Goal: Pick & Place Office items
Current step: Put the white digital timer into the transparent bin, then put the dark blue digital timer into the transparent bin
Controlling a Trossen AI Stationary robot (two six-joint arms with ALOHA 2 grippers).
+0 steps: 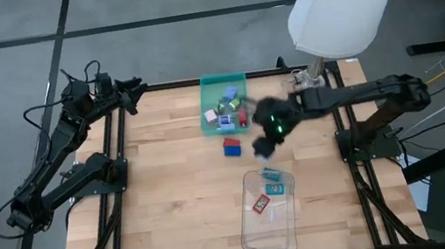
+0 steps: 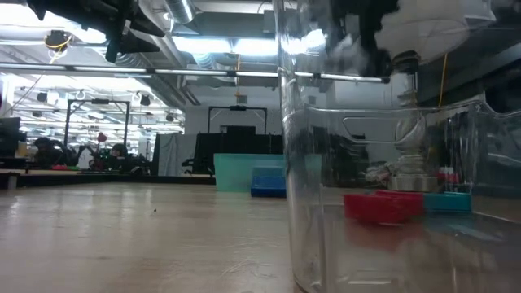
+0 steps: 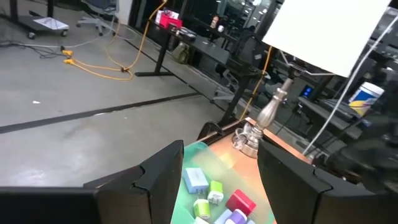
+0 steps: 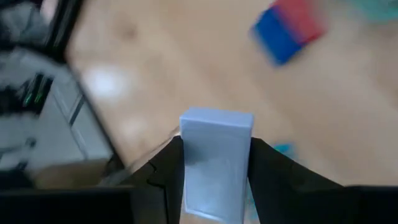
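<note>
My right gripper [image 1: 262, 146] hangs above the table between the green tray [image 1: 238, 78] and the clear plastic tray [image 1: 271, 239], shut on a pale blue flat piece [image 4: 216, 158]. Several small colourful office items [image 1: 225, 108] lie in the green tray. A blue and red block [image 1: 232, 146] rests on the wood just in front of it, also in the right wrist view [image 4: 289, 28]. A teal piece [image 1: 274, 188] and a red piece [image 1: 260, 204] lie flat in the clear tray. My left gripper [image 3: 221, 180] waits open at the table's far left corner. My right gripper pinches the pale blue flat piece between its two fingers, one finger [image 4: 166, 177] on each long side. The piece's free end [image 4: 216, 121] sticks out beyond the fingertips. It is lifted clear of the table.
A table lamp with a white shade [image 1: 342, 1] stands at the far right edge, close behind my right arm. Its metal base [image 3: 250, 138] shows beside the green tray. Bare wood lies on the table's left half [image 1: 171, 194]. In the low view the clear tray's wall [image 2: 309, 203] stands close.
</note>
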